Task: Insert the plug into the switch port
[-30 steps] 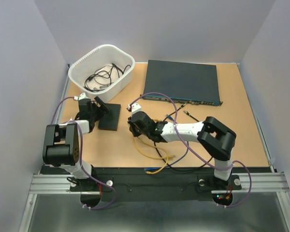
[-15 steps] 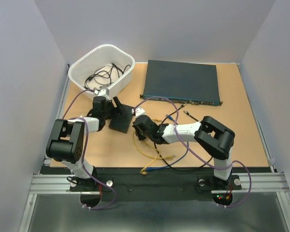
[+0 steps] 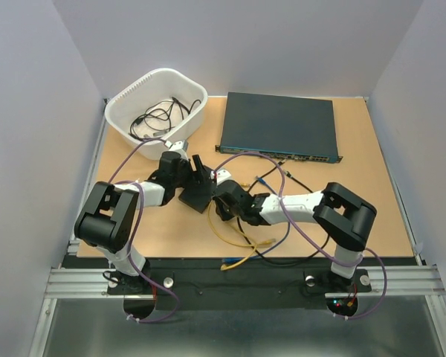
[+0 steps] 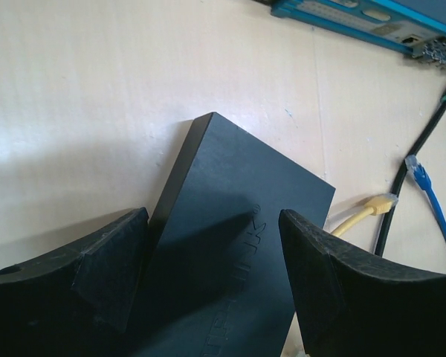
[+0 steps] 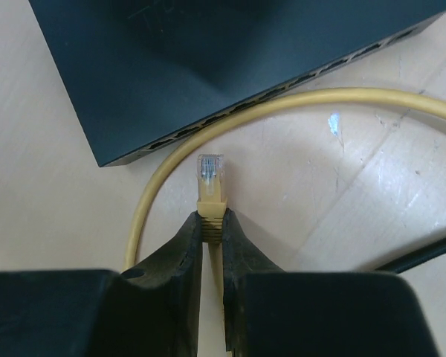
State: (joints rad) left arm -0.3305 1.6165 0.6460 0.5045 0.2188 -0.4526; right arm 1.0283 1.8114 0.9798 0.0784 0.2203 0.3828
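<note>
The small flat black box lies tilted on the table middle. My left gripper is closing on it; in the left wrist view my left gripper has its jaws standing against both long sides of the box. My right gripper is just right of the box, shut on the yellow plug by its boot; in the right wrist view my right gripper points the clear tip at the box's port row, a short gap away. The yellow cable loops between plug and box.
A large dark unit with a blue front lies at the back. A white basket holding black cables stands back left. Yellow, blue and black cables trail across the near middle; spare yellow and blue plugs lie right of the box.
My left gripper has moved the small black box right and nearer, turning it. My right gripper with the yellow plug has shifted slightly right and now faces the box's port edge.
</note>
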